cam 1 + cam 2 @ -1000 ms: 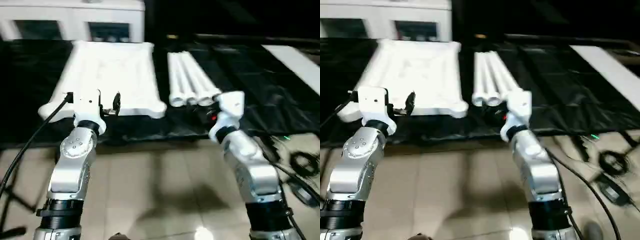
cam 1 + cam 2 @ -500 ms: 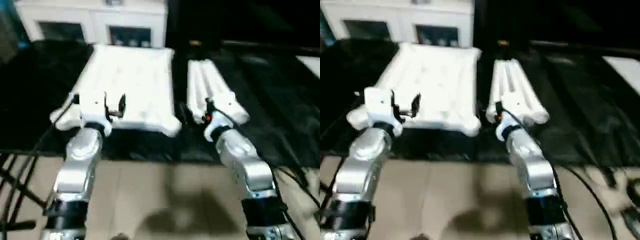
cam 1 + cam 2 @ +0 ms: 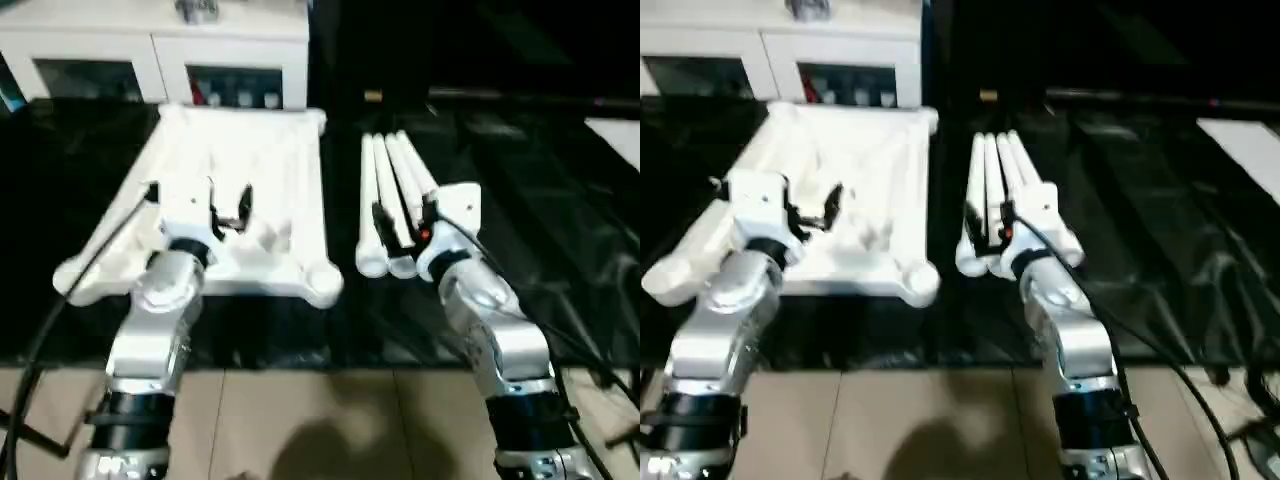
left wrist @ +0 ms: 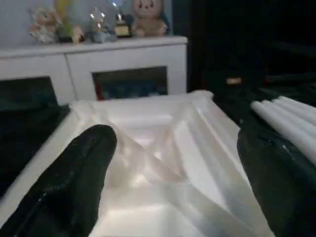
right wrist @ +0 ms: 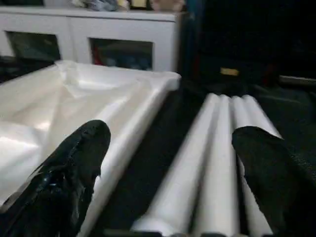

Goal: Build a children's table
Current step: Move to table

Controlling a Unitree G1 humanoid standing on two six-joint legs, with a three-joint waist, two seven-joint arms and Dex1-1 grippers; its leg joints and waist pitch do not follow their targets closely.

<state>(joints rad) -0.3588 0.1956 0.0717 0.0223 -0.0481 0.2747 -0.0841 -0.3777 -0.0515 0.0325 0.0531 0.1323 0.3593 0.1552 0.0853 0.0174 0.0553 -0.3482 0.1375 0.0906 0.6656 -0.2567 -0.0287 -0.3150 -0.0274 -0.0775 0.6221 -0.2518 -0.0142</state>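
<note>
While the table panel [image 3: 250, 190] is lying ribs-up at left on the black sheet [image 3: 520, 190], the left tool [image 3: 226, 208] is hovering over it, fingers apart; the right tool [image 3: 402, 222], fingers apart, is hanging above the legs [image 3: 385, 195] just right.

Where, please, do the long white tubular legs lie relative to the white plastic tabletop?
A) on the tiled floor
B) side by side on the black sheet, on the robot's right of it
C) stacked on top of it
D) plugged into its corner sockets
B: the long white tubular legs lie bundled together on the black sheet, apart from the white plastic tabletop.
</note>
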